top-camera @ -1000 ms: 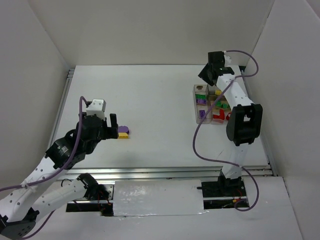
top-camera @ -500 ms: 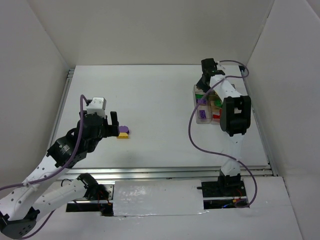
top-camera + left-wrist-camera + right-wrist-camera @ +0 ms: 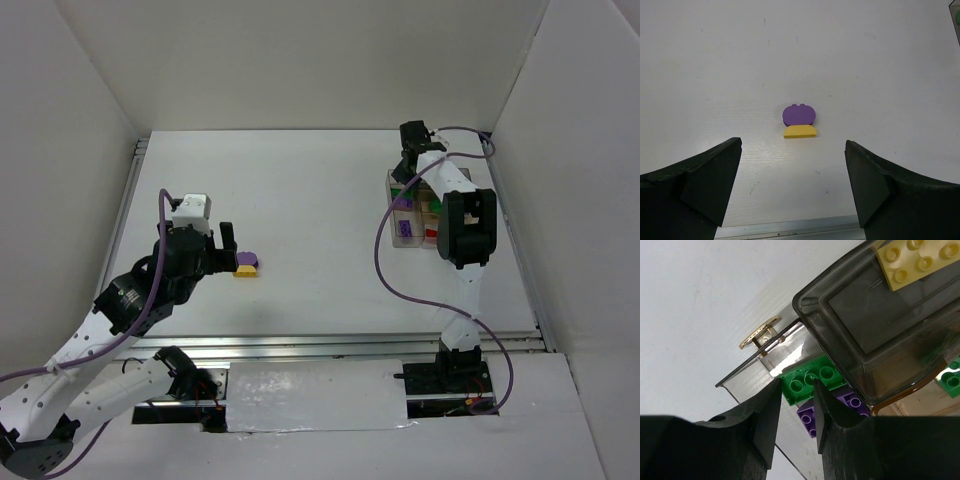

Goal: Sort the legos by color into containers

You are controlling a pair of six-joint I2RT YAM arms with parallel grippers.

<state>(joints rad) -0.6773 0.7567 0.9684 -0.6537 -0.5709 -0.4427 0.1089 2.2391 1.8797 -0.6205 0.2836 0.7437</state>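
- The left gripper (image 3: 792, 150) stood near the left edge of the worktop (image 3: 300, 200), jaws spread wide and holding nothing.
- A purple lego (image 3: 799, 115) and a yellow lego (image 3: 800, 131) lay touching each other on the bare surface. They sat just ahead of the left gripper, centred between its fingers and clear of both. The yellow one was nearer the gripper.
- The containers (image 3: 392, 205), several clear and brownish bins set side by side, sat by the right edge, toward the far right corner.
- In the right wrist view one bin held a green lego (image 3: 807, 382) with a purple lego (image 3: 812, 415) just beside it. A pale yellow plate (image 3: 912, 260) lay in another bin.
- The right gripper (image 3: 797, 400) hung over the bins' far end, its fingers drawn to a narrow gap. The green lego showed through that gap, partly behind one finger; whether it was grasped cannot be told.
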